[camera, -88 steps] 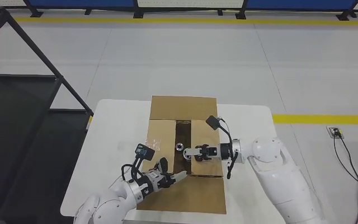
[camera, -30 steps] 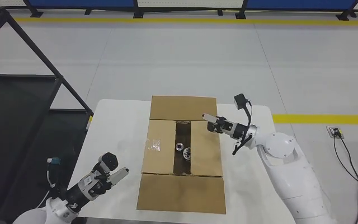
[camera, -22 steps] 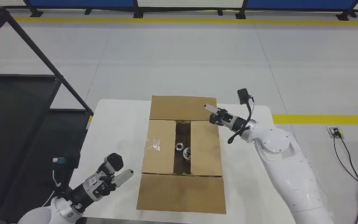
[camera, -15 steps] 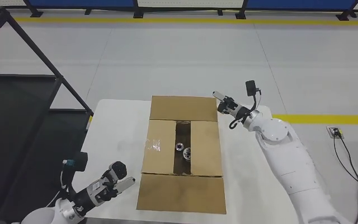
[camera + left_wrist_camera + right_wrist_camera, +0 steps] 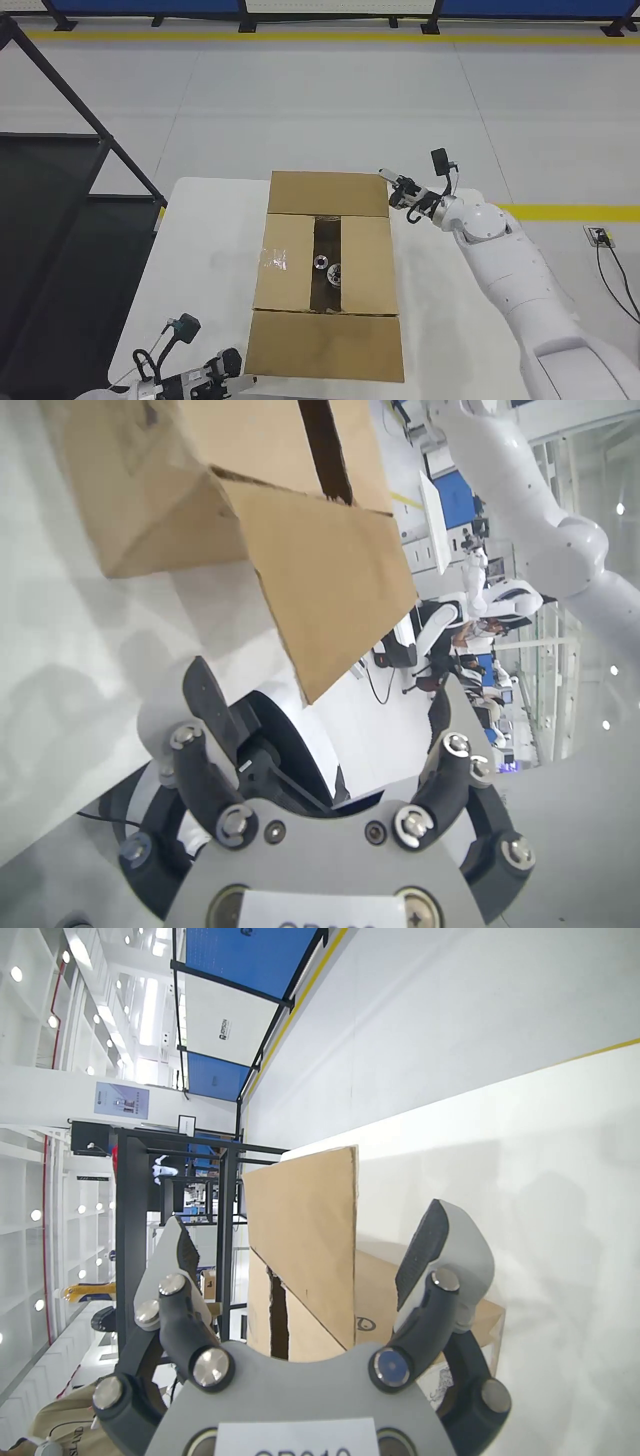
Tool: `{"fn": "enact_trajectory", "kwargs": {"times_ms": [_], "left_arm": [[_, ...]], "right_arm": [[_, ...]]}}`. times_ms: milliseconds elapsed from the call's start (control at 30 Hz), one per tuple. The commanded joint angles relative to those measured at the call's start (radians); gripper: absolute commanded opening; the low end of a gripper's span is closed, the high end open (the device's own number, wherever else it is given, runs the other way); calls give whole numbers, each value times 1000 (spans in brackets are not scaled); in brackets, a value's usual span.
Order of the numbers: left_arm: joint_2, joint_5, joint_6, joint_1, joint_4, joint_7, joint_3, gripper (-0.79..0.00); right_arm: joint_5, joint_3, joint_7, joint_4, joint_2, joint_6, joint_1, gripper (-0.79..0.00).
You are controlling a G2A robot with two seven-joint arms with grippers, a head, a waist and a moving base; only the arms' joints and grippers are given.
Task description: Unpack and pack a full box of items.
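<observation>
My left gripper (image 5: 320, 685) sits at the near edge of the table (image 5: 205, 250), fingers spread wide and holding nothing. Just ahead of it and to its right I see the near flap (image 5: 325, 345) of the box (image 5: 298, 262), folded out flat. The box stands upright and opens upward. With its end flaps spread, its long axis runs straight away from me. The two inner flaps are almost shut, and the dark gap (image 5: 327, 238) between them runs the same way, with small items (image 5: 321, 263) showing inside. My right gripper (image 5: 305, 1223) hovers by the right corner of the far flap (image 5: 328, 192), also spread and empty, with its fingertips towards the box.
</observation>
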Motion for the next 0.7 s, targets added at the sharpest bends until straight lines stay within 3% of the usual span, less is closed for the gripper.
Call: {"fn": "enact_trajectory", "kwargs": {"times_ms": [0,233,667], "left_arm": [[1,14,6,-20,8,-2,44,0],[7,-9,11,-62,25,11,107,0],[19,-109,12,-83,-13,97,106,0]], "right_arm": [[15,-2,31,27,-8,-15,17,0],[70,6,131,79,-25,-65,48,0],[163,59,238,97,-11,-170,60,0]]}}
